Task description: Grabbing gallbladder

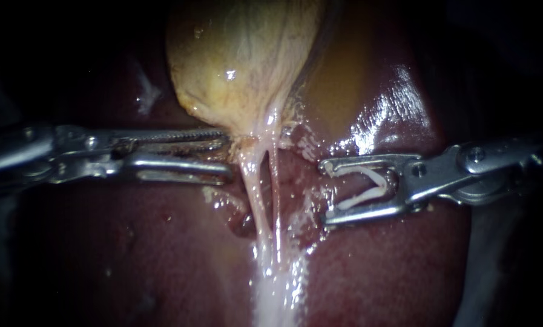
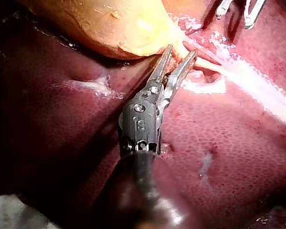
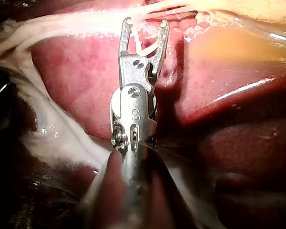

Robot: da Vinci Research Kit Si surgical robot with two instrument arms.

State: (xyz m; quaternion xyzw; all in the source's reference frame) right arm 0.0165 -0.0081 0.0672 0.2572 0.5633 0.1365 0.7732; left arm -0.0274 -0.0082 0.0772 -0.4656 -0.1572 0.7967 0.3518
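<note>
The yellowish gallbladder (image 1: 241,60) hangs over the dark red liver (image 1: 132,254). Pale tubes (image 1: 262,200) run down from its narrow end. My left instrument (image 1: 227,156) comes in from the left, jaws open, with the tips just beside the gallbladder's narrow end. In the left wrist view the left instrument (image 2: 181,51) has one toothed jaw lying along the edge of the gallbladder (image 2: 114,24), with a gap between the jaws. My right instrument (image 1: 327,192) stands apart to the right of the tubes, its wide jaws holding a white V-shaped clip (image 1: 368,188). The right instrument (image 3: 146,23) and clip (image 3: 145,45) also show from its wrist.
Wet, glistening liver (image 2: 229,143) surrounds both instruments. A white band of tissue (image 1: 274,297) continues down from the tubes. In the right wrist view, pale tissue (image 3: 47,129) spreads beside the shaft over the liver (image 3: 86,71).
</note>
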